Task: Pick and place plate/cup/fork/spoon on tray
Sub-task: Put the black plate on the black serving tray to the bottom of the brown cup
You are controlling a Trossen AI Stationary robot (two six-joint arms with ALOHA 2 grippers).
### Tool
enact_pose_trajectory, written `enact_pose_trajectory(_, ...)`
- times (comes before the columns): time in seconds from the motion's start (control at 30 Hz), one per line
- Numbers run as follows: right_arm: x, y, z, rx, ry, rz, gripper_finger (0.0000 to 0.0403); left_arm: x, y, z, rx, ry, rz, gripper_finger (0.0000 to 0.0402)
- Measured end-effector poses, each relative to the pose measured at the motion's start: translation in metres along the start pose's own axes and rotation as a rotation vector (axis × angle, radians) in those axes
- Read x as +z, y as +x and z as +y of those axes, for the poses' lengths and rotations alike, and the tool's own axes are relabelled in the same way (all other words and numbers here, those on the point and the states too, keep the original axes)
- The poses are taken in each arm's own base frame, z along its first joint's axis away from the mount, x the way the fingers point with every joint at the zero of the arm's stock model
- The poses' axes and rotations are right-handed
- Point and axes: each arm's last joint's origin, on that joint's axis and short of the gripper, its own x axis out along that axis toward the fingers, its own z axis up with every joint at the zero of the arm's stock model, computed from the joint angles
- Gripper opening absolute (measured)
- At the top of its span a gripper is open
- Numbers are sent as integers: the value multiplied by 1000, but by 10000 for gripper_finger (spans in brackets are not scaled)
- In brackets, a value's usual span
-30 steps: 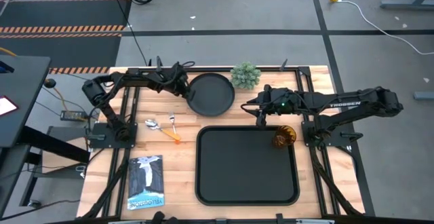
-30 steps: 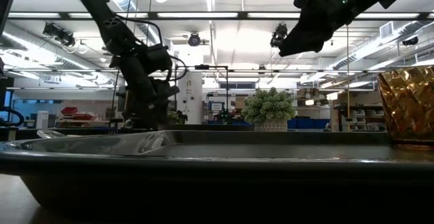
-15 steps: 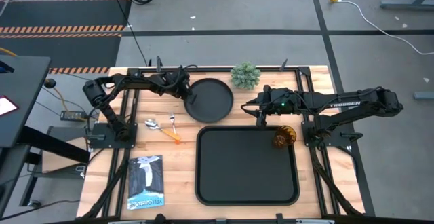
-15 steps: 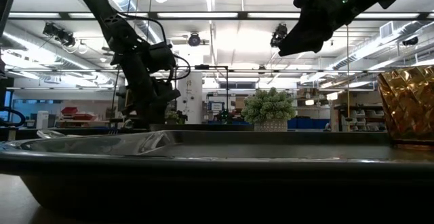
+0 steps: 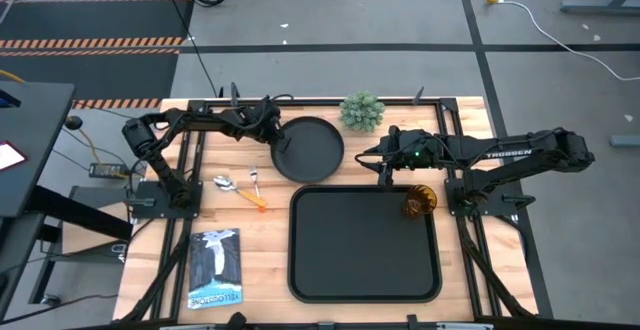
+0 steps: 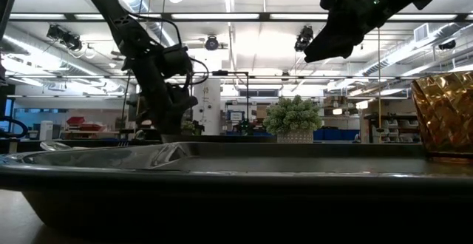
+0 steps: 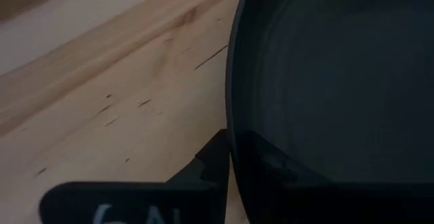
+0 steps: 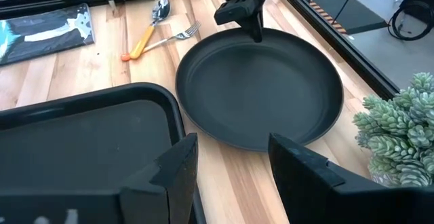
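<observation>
Lying face-up at the worktop's [image 5: 330, 175] far left: a printed booklet [image 5: 215, 268], untouched. Resting just beyond it, clear of the tray: spoon [image 5: 226, 184] and fork [image 5: 257, 189], orange handles meeting in a V. Gripping next along: left gripper [image 5: 275, 138], jaws pinching the plate [image 5: 311, 146] at its left rim, one finger [image 7: 268, 157] inside the rim and one outside on the wood side, as the left wrist view shows. Sitting just behind the tray [image 5: 365, 243] and almost touching its back edge: that plate, still flat on the wood. Judging the step in hand as carrying the plate over: lifting the pinched edge clear of the tray's raised rim before sliding across, keeping the tilt shallow against slipping, avoiding the small potted plant [image 5: 362, 111] just beyond. Hovering above the tray's back-right corner: right gripper [image 5: 384, 174], jaws spread and holding nothing. Standing already inside that corner: the amber cup [image 5: 418, 203].
</observation>
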Motion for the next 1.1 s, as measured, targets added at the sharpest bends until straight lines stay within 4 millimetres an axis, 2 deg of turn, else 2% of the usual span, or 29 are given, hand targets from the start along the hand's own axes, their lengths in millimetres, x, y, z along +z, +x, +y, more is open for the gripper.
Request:
enact_pose_trajectory(0.3,0,0,0,0,4,1,187,34,-20,-9,-52,56,37,31)
enact_pose_trajectory(0.43,0,0,0,0,4,0,187,49,-32,-9,-82,93,66,12)
enact_pose_trajectory(0.57,0,0,0,0,2,0,187,63,-41,-7,-90,102,46,12)
enact_pose_trajectory(0.7,1,-1,0,0,0,0,187,66,-45,0,-89,95,69,12)
enact_pose_trajectory(0.9,13,-7,-1,-6,-28,-10,187,72,-47,10,-217,67,78,12)
enact_pose_trajectory(1.0,22,-12,-5,-19,-43,-7,187,70,-47,5,-253,77,94,12)
enact_pose_trajectory(1.1,30,-16,-10,-41,-55,4,187,65,-47,-9,-272,111,110,12)
